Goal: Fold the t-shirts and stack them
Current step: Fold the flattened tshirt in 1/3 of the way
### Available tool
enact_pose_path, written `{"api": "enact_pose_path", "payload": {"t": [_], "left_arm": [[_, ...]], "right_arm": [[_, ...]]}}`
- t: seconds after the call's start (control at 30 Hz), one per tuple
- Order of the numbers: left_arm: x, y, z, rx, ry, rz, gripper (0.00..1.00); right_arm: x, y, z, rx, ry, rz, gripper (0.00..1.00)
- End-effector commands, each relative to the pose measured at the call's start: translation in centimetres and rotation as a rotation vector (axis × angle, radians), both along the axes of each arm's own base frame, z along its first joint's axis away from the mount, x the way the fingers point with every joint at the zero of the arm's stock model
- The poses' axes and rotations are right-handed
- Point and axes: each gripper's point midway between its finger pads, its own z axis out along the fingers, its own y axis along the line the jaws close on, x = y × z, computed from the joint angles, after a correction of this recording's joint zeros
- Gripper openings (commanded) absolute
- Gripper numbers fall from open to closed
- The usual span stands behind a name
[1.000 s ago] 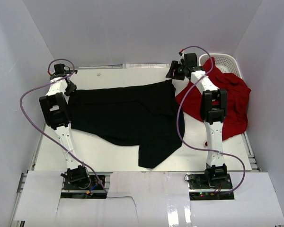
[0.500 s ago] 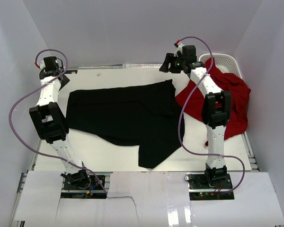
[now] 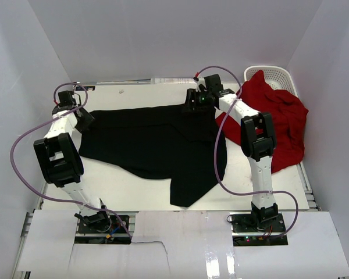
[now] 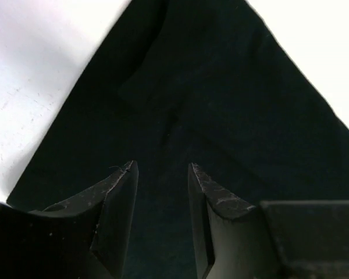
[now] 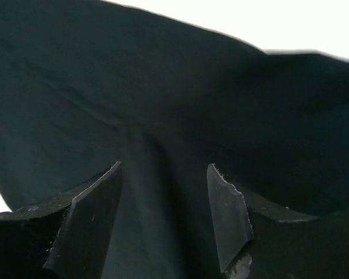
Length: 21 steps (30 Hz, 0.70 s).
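Observation:
The black t-shirt (image 3: 151, 139) lies spread flat across the middle of the table, with one part reaching toward the near edge. My left gripper (image 3: 85, 119) hangs low over its left corner, open, with black cloth (image 4: 180, 87) under the spread fingers (image 4: 119, 192). My right gripper (image 3: 191, 104) is at the shirt's far right edge, also open. A raised fold of the black cloth (image 5: 145, 151) runs between its fingers (image 5: 227, 215). The red t-shirt (image 3: 276, 125) lies crumpled at the right, partly draped over the basket.
A white lattice basket (image 3: 277, 74) stands at the back right corner, half covered by the red cloth. White walls enclose the table on the left, back and right. Purple cables loop from both arms.
Both arms are now over the black shirt's edges. The right gripper moved left and toward the shirt; the left one rose over the left corner. Both jaws opened wider.

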Motion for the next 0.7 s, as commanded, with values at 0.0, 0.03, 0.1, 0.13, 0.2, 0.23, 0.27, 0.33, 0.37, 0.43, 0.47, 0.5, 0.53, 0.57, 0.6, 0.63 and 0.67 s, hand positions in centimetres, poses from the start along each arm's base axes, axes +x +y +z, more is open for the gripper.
{"api": "enact_pose_path", "payload": {"t": [0.0,0.03,0.1,0.13,0.2,0.23,0.27,0.33,0.37,0.43,0.47,0.5,0.53,0.57,0.6,0.63,0.67], "left_arm": [[1.0,-0.2,1.5,-0.009,-0.07,-0.033,0.5],[1.0,-0.2,1.1,-0.014,-0.064,-0.03,0.5],[1.2,-0.3,0.6,-0.028,-0.058,-0.029,0.49],[1.3,-0.3,0.5,-0.033,-0.061,-0.027,0.49],[1.4,-0.5,0.5,-0.044,-0.065,-0.027,0.49],[1.5,-0.6,0.8,-0.043,-0.072,-0.031,0.48],[1.5,-0.6,1.0,-0.043,-0.076,-0.032,0.48],[1.5,-0.8,2.4,-0.032,-0.107,-0.041,0.48],[1.6,-1.0,3.1,-0.022,-0.123,-0.052,0.48],[1.7,-1.4,4.5,-0.003,-0.15,-0.078,0.49],[1.7,-2.2,5.7,0.005,-0.176,-0.101,0.49],[1.8,-2.7,6.5,0.015,-0.191,-0.116,0.49],[1.7,-3.6,7.0,0.034,-0.191,-0.136,0.49],[1.6,-4.0,8.0,0.049,-0.209,-0.145,0.49],[1.5,-4.5,8.4,0.057,-0.216,-0.156,0.49],[1.4,-5.5,8.7,0.063,-0.221,-0.176,0.5],[1.3,-5.8,9.2,0.076,-0.231,-0.179,0.5]], "right_arm": [[0.5,-1.9,0.9,-0.057,-0.051,-0.036,0.66],[0.5,-2.2,0.6,-0.068,-0.049,-0.041,0.66],[0.8,-2.8,-0.2,-0.088,-0.037,-0.054,0.66],[1.0,-3.1,-0.4,-0.095,-0.03,-0.062,0.66],[1.1,-3.9,-0.9,-0.109,-0.015,-0.078,0.65],[1.0,-4.3,-1.2,-0.12,-0.008,-0.087,0.65],[1.2,-5.0,-0.4,-0.132,-0.033,-0.103,0.65],[0.9,-6.1,-0.2,-0.157,-0.038,-0.129,0.65],[1.1,-7.1,0.1,-0.183,-0.053,-0.161,0.65],[0.8,-8.4,1.9,-0.213,-0.079,-0.2,0.66],[0.8,-9.7,1.9,-0.26,-0.079,-0.246,0.67],[0.7,-10.6,3.0,-0.288,-0.094,-0.279,0.68],[0.2,-12.4,2.9,-0.364,-0.076,-0.339,0.7],[0.0,-13.3,3.4,-0.399,-0.083,-0.371,0.78],[-0.2,-14.1,3.4,-0.433,-0.077,-0.396,0.89],[-0.9,-15.0,3.1,-0.471,-0.051,-0.419,0.89],[-0.9,-16.0,3.0,-0.519,-0.054,-0.455,0.89]]}}
